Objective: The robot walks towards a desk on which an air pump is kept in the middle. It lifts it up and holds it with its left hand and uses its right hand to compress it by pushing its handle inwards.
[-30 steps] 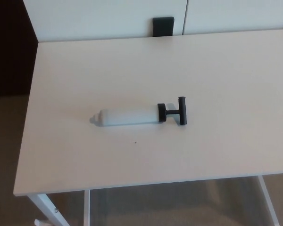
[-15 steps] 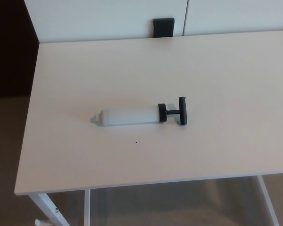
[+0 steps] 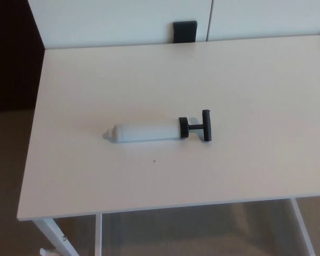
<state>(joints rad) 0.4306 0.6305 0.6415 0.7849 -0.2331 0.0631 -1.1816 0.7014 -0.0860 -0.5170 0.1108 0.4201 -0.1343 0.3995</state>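
Air pump (image 3: 158, 130): lies flat on its side near the middle of the white desk (image 3: 85, 181), long axis running across the picture. Nothing touches it.

Layout, left to right:
- Nozzle tip (image 3: 107, 134): small white stub at the pump's left end.
- Barrel (image 3: 146, 131): pale cylinder, resting on the desk surface.
- Collar and rod: black, just right of the barrel; only a short length of rod shows between collar and handle.
- Handle (image 3: 206, 126): black T-bar at the right end, set crosswise to the barrel.

Step in hand, as judged: the approach to the desk. The lift has not begun.

Hands: neither the left hand nor the right hand appears in the head view, so the state of their fingers cannot be told, and no relation between pump and fingers can be given beyond that no hand is at the pump.

Next move, as judged: the left hand must come in over the barrel and close around it, leaving the handle end free for the right hand to push inward.
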